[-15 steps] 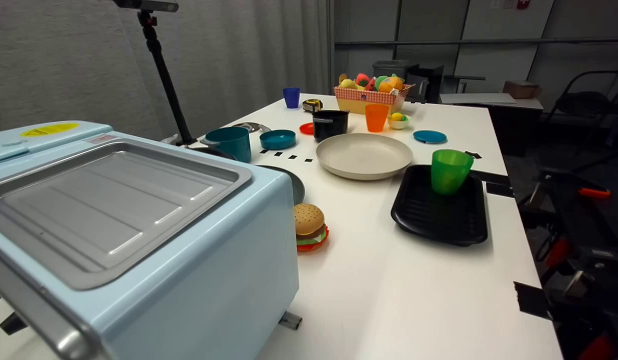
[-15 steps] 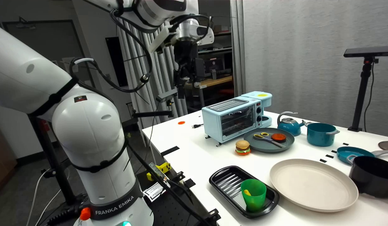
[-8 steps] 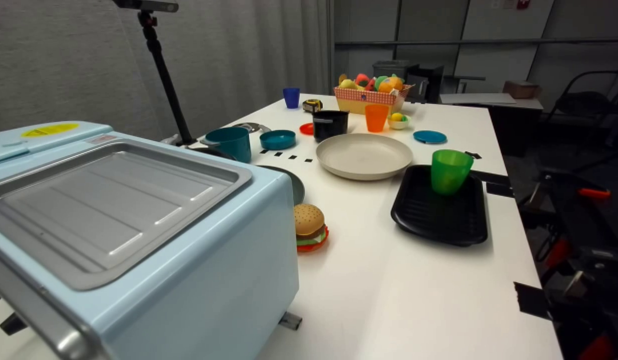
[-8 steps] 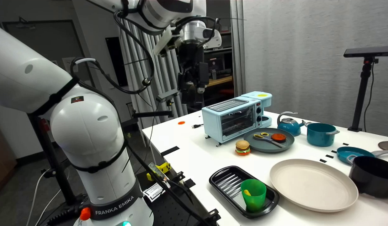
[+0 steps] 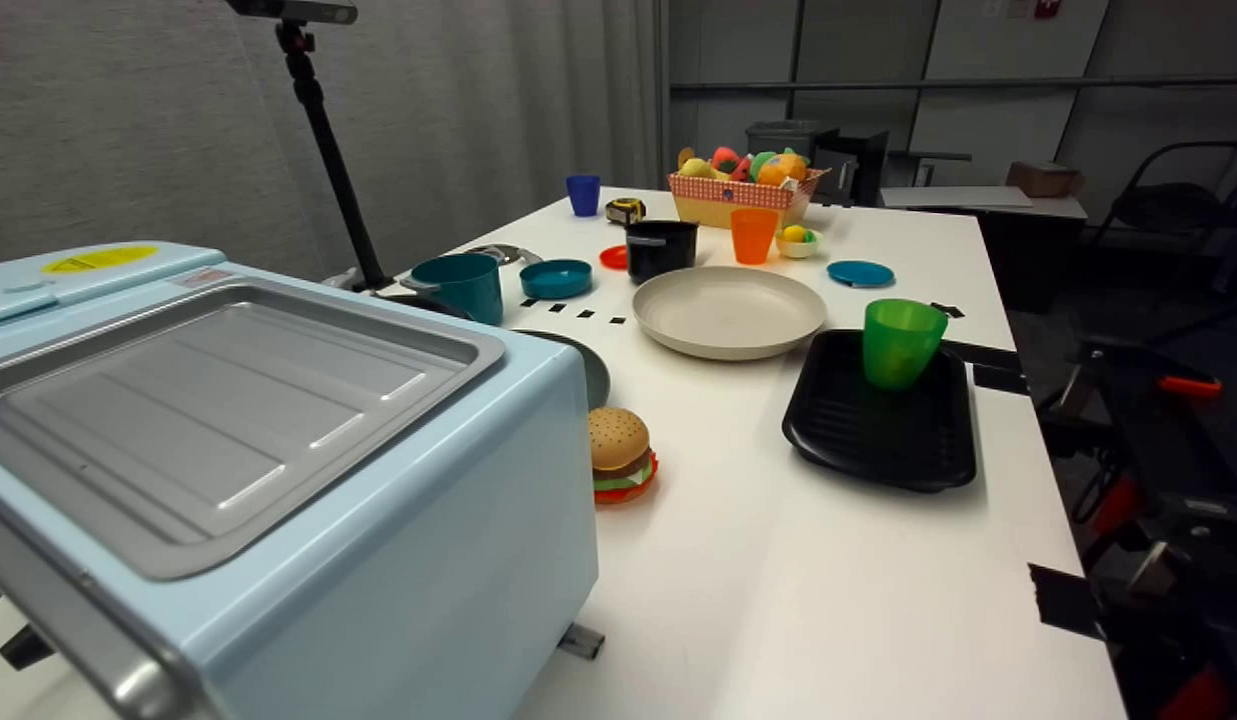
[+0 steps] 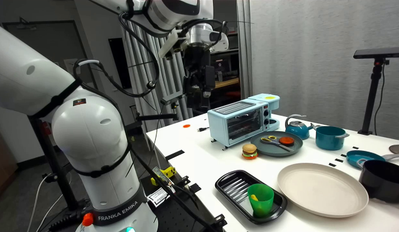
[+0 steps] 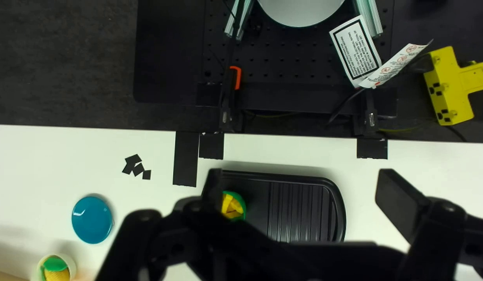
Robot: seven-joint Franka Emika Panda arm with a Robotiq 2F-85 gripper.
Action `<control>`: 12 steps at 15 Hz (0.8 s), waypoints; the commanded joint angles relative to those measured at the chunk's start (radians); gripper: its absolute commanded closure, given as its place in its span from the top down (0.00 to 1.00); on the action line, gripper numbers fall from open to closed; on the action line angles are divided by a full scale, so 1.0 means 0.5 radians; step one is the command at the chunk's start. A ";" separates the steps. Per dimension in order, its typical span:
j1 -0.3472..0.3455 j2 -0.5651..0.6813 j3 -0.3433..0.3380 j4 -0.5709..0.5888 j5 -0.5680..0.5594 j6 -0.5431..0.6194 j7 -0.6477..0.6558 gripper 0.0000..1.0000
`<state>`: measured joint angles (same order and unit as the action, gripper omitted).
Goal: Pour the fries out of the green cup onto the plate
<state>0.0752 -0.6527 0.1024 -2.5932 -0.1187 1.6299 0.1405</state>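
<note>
The green cup [image 6: 263, 203] stands upright on one end of the black tray in both exterior views [image 5: 902, 345]. Yellow fries [image 6: 254, 197] are inside it; in the wrist view the fries [image 7: 232, 205] show within the cup's rim [image 7: 243, 203], partly hidden by a finger. The cream plate [image 6: 322, 190] lies flat and bare beside the tray, also in an exterior view [image 5: 728, 310]; it is out of the wrist view. My gripper [image 6: 198, 100] is high above the table, pointing down. In the wrist view its fingers [image 7: 300, 187] are wide apart with nothing between them.
The black tray [image 6: 233, 188] lies near the table edge. A toaster oven [image 6: 239, 122], toy burger [image 6: 249, 151], grey plate with scissors [image 6: 273, 151], teal pot [image 6: 330, 138] and black pot [image 6: 381, 183] stand around. An orange cup [image 5: 754, 237] and fruit basket [image 5: 738, 205] are farther along.
In an exterior view my gripper has moved right and slightly down over the last second, with little motion in the last half second. The cup, fries, tray and plate have not moved.
</note>
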 commanded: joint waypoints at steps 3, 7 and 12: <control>-0.085 0.186 -0.015 -0.046 -0.069 0.207 0.060 1.00; -0.154 0.438 -0.036 -0.091 -0.118 0.488 0.146 1.00; -0.221 0.749 -0.057 -0.118 -0.167 0.858 0.256 1.00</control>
<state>-0.0141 -0.3617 0.0806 -2.6545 -0.1712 1.9718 0.2262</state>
